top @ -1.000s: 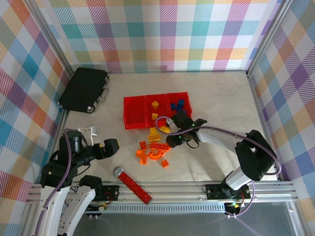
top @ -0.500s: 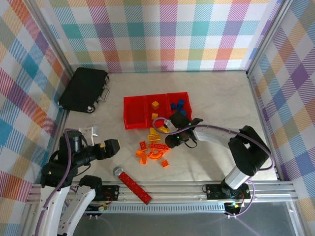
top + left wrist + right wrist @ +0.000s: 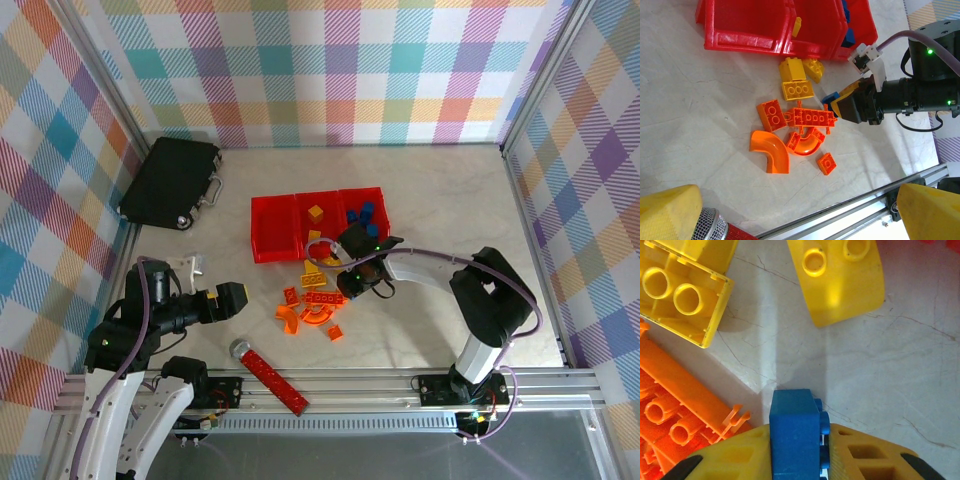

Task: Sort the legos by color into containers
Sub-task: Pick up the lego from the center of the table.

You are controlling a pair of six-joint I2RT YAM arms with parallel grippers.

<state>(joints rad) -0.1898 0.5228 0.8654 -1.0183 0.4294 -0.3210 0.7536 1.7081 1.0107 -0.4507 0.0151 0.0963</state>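
Containers (image 3: 272,235) are sitting in a row on the tabletop (image 3: 450,200), the unsorted legos (image 3: 318,298) lying just in front. The right hand (image 3: 842,102) is clamping a blue brick (image 3: 792,437) at that pile, likely bound for the rightmost bin (image 3: 378,222) holding blues, while the left hand (image 3: 228,298) is hovering spread apart, empty

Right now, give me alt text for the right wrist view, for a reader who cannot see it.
The right gripper clamps a blue brick between its yellow fingers, over a pale table. Beyond it lie a boxy yellow brick and a rounded yellow brick, with an orange plate at the left edge.
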